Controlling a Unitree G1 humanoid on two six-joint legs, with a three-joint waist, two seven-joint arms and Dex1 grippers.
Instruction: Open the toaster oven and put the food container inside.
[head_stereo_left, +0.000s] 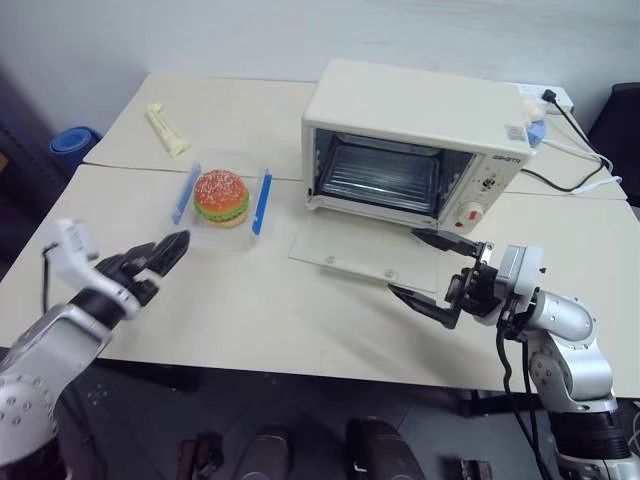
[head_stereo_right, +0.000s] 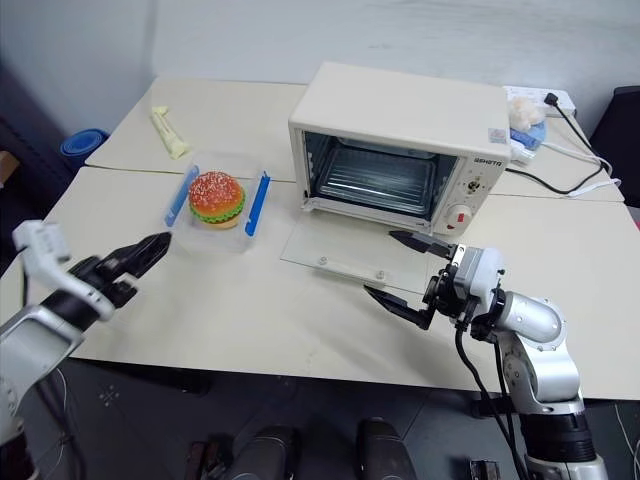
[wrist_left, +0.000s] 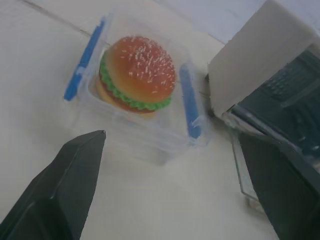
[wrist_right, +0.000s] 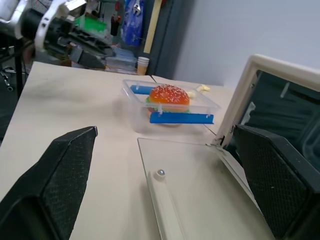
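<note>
The oven door lies flat open on the table; the container sits just left of it, untouched, burger inside. The left claw, jaws spread and empty, is the nearer one, with the container ahead of it and slightly toward the oven. The clips run front to back, so I judge the jaws should span them sideways. The right claw, also wide and empty, hovers over the door's near edge. The left wrist view frames the container between the fingers, though how far off is hard to say.

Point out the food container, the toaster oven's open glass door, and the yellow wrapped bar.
food container (head_stereo_left: 221, 198), left eye view, on the burger inside.
glass door (head_stereo_left: 350, 250), left eye view, on the pane.
yellow wrapped bar (head_stereo_left: 166, 130), left eye view, mid-length.
</note>
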